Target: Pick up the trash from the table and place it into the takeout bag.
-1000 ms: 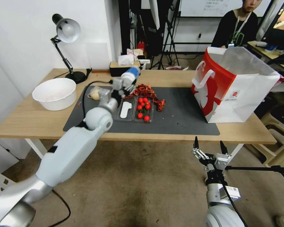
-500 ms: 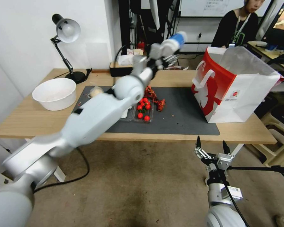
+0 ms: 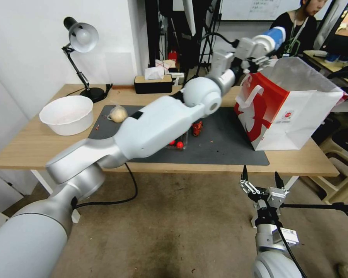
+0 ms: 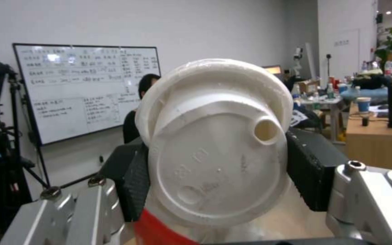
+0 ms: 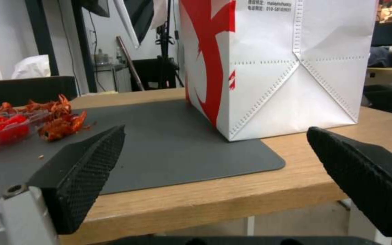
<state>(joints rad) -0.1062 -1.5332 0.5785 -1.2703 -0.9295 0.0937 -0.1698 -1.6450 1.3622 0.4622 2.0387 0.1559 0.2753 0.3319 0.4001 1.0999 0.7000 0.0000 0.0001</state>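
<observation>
My left gripper [image 3: 258, 49] is shut on the blue-white cup [image 3: 272, 36] and holds it tilted in the air over the back left rim of the takeout bag [image 3: 294, 112]. In the left wrist view the cup's white lid [image 4: 216, 143] sits between the black fingers [image 4: 134, 180]. More trash, a small clear bag with a yellowish lump [image 3: 118, 114], lies on the dark mat [image 3: 224, 143] at the table's [image 3: 31, 148] back left. My right gripper [image 3: 261, 181] is held open in front of the table's front edge, facing the bag [image 5: 287, 68].
A large white bowl [image 3: 67, 114] and a desk lamp [image 3: 81, 38] stand at the left. The tray of cherry tomatoes [image 3: 178, 144] and red shell scraps [image 3: 197, 127] lie mid-mat, partly behind my left arm. A tissue box [image 3: 152, 83] sits at the back edge.
My left arm has swung the blue-white cup up and to the right, from above the tomato tray to over the takeout bag. The right arm has barely moved.
</observation>
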